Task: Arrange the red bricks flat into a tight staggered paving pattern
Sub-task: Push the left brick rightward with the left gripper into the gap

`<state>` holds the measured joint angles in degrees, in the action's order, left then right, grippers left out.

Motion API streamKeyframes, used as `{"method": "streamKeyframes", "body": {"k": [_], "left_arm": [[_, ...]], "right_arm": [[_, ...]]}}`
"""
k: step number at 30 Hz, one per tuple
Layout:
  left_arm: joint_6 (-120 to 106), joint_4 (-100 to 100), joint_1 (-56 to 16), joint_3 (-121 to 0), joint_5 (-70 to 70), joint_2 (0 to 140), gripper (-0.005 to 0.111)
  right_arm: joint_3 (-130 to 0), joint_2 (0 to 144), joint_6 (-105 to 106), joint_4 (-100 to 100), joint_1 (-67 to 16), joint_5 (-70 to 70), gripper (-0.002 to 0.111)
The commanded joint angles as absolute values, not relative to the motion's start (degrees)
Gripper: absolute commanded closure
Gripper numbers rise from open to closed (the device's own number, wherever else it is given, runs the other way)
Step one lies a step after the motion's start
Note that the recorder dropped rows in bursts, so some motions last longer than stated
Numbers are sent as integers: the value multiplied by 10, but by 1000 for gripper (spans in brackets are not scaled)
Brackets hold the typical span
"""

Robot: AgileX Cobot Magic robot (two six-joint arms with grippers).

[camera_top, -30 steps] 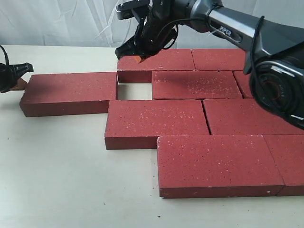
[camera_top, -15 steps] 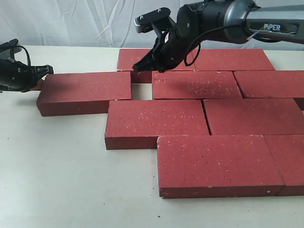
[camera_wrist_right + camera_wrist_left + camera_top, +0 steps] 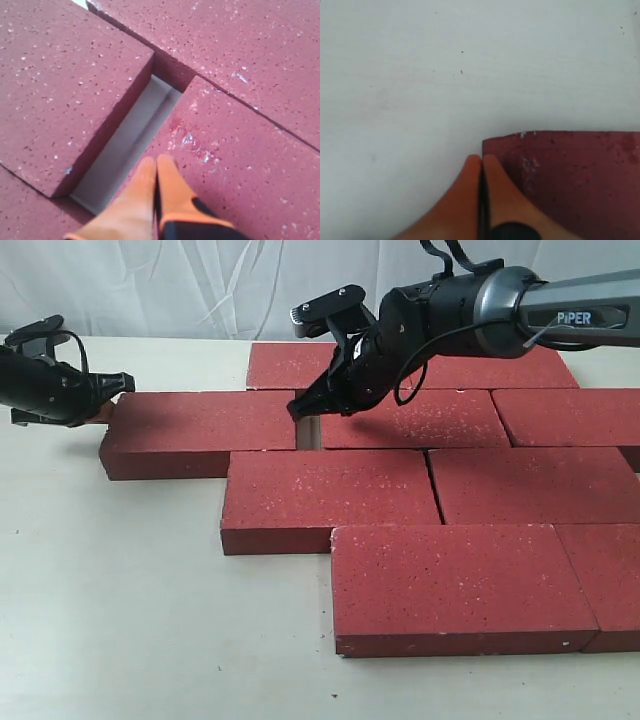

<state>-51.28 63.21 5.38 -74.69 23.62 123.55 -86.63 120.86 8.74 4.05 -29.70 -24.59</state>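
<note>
Several red bricks lie flat in staggered rows on the table. The leftmost brick (image 3: 200, 430) of the second row sits a narrow gap (image 3: 309, 434) away from its neighbour (image 3: 415, 418). My left gripper (image 3: 118, 390) is shut and empty, its tip against that brick's far left end (image 3: 560, 170). My right gripper (image 3: 303, 410) is shut and empty, its tips at the gap's edge over the neighbour brick (image 3: 230, 165). The wrist view shows the grey table in the gap (image 3: 130, 145) beside the orange fingertips (image 3: 167, 170).
Pale table (image 3: 120, 620) spreads to the left and front of the bricks. A white curtain (image 3: 150, 280) hangs behind. The back row brick (image 3: 295, 365) lies just beyond the gap. The front row bricks (image 3: 450, 585) reach the right edge of the view.
The left gripper has pushed the leftmost brick to the right, narrowing the gap. The right gripper has come down and forward from the back row to the gap.
</note>
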Motion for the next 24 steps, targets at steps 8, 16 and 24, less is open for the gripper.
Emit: {"method": "streamKeyframes", "body": {"k": [8, 16, 24], "left_arm": [[-517, 640, 9, -750, 193, 1237, 107], [-517, 639, -16, -750, 193, 1252, 107], [-517, 628, -24, -750, 186, 1254, 107]], "right_arm": [[-853, 1197, 90, 38, -293, -235, 109], [-851, 1196, 90, 38, -293, -235, 109], [-851, 1196, 90, 33, -293, -238, 109]]}}
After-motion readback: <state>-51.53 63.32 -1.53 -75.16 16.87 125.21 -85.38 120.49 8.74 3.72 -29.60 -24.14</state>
